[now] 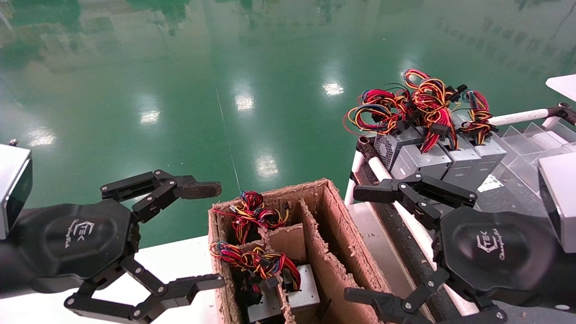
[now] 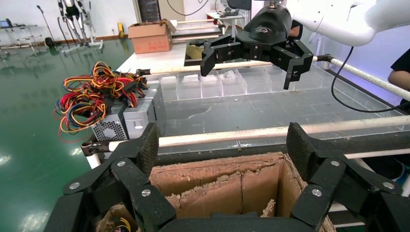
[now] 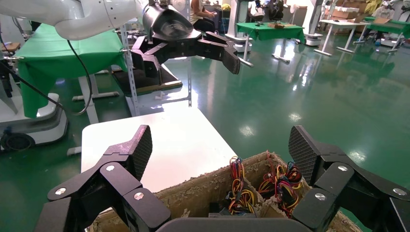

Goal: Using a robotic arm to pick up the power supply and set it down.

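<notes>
we see the power supply [image 1: 301, 292] sitting down inside the cardboard box [image 1: 333, 216], in a compartment at the box's near end, its grey metal face up and its red, yellow and blue wires [image 1: 254, 261] bunched over it. a second wire bundle [image 1: 252, 211] fills the compartment at the far left corner of the box; what lies under it we cannot make out. the box stands at the far right corner of the white table [image 1: 171, 261]. our left gripper [image 1: 211, 236] hangs over the table's far edge, just left of the box, fingers spread wide and holding nothing. our right gripper [image 1: 360, 243] hovers just right of the box, also spread wide and empty. beyond it, a row of grey supplies [image 1: 441, 157] with tangled wires stands at the far left corner of the clear tray [image 1: 526, 139].
</notes>
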